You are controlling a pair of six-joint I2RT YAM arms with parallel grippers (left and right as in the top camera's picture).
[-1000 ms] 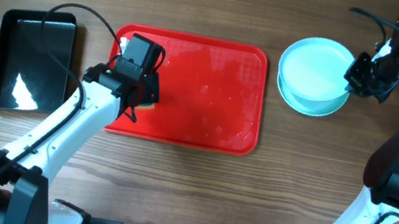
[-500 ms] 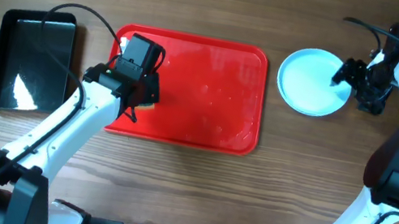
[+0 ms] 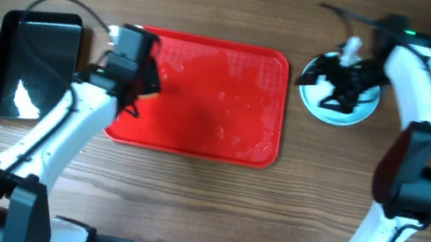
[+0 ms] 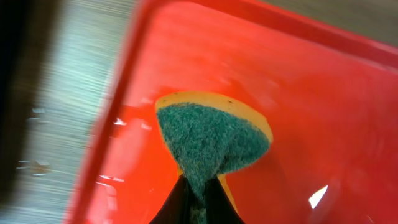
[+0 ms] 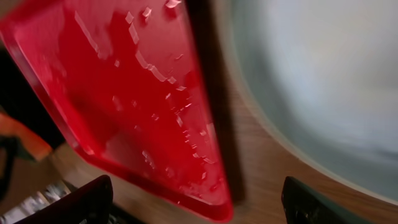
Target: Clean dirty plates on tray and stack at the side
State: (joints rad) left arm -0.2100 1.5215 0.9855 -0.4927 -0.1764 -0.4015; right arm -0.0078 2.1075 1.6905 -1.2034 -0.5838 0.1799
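On the desk [image 3: 202,199], centre: the tray [image 3: 227,105], red, wet-looking; my left gripper [image 4: 194,202] over its left edge, fingers pinched narrow on a green-and-yellow sponge [image 4: 211,140] that is held above the tray floor; the plates [image 3: 343,116] off the tray, just beside its far right corner; my right gripper [image 3: 322,82] above them, fingers spread wide, holding nothing; black tray [image 3: 34,62] near the desk's left edge.

Tray [image 3: 222,131] at centre. Small tray [image 3: 33,44] at its 9 o'clock, plates [image 3: 336,116] at its 2 o'clock, off the tray. Sponge [image 4: 208,140] is held above the tray's 9 o'clock end.
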